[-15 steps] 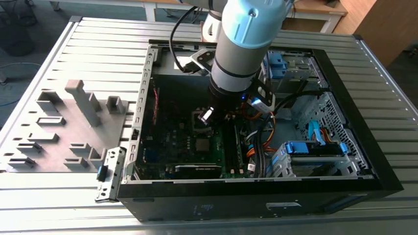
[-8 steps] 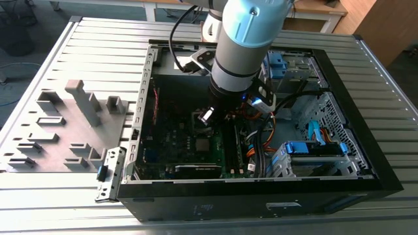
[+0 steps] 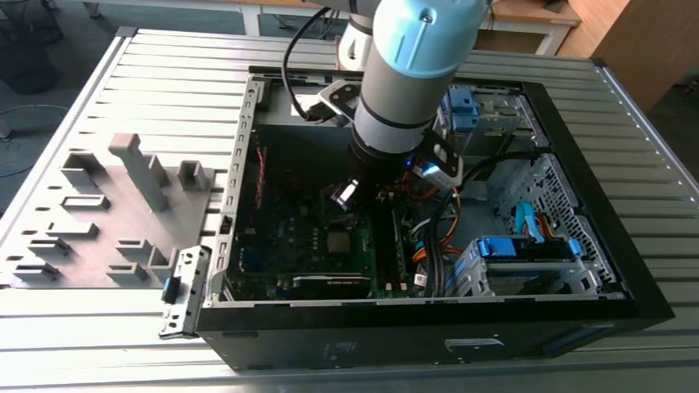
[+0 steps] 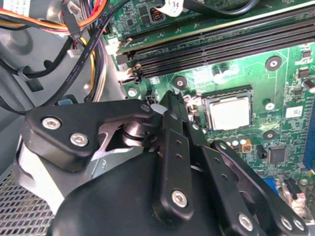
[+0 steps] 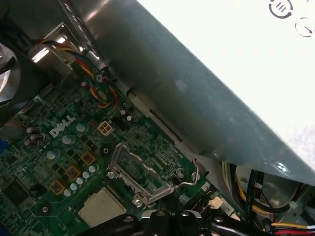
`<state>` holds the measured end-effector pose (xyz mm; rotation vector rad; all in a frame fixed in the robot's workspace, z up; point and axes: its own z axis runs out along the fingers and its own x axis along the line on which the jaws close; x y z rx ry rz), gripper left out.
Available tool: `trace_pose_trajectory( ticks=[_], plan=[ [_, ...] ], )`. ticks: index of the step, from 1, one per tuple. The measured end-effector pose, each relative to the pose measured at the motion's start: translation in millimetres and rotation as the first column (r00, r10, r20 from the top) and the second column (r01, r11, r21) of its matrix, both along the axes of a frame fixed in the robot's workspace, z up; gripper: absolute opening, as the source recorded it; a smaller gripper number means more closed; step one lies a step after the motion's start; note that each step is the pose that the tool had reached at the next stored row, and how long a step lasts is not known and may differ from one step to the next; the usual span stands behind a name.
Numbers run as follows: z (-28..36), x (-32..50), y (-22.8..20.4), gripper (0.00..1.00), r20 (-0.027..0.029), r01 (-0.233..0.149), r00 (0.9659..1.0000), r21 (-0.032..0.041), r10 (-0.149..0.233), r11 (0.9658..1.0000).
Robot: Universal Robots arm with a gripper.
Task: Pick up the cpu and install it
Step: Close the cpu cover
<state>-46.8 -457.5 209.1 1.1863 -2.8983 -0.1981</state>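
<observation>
The cpu [image 4: 229,112] is a small silvery square lying flat in its socket on the green motherboard [image 4: 285,83]; it also shows as the cpu [image 5: 101,206] and, from outside, as the cpu [image 3: 342,241]. The socket's metal retention frame [image 5: 132,169] stands swung open beside it, with the wire lever [image 5: 189,178] raised. My gripper [image 4: 172,101] hovers just beside the socket inside the case, its black fingers brought together with nothing between them. In the exterior view the gripper [image 3: 352,196] hangs a little above the board.
The open black computer case [image 3: 611,307] lies on a slatted table. Bundled cables [image 4: 83,44] and memory slots [image 4: 221,44] lie close to the gripper. Blue drive cages [image 3: 525,250] fill the exterior view's right; a gray fixture block [image 3: 110,213] sits at its left.
</observation>
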Motion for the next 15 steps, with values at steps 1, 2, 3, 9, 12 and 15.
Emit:
trace_pose_trajectory(
  ticks=[1,2,3,9,12,15],
  plan=[
    [0.4,0.0,-0.4,0.11,0.0,-0.001,1.0,0.0,0.001,1.0],
    [0.8,0.0,-0.7,0.11,0.0,-0.001,1.0,0.0,0.001,1.0],
    [1.2,0.0,-1.1,0.11,0.0,-0.002,1.0,0.0001,0.002,1.0],
    [3.4,0.0,-3.4,0.11,0.0001,-0.004,1.0,0.0009,0.004,1.0],
    [4.4,0.0,-4.4,0.11,0.0,-0.005,1.0,0.0016,0.005,1.0],
    [5.4,0.0,-5.0,0.11,0.0001,-0.006,1.0,0.0024,0.006,1.0]
  ],
)
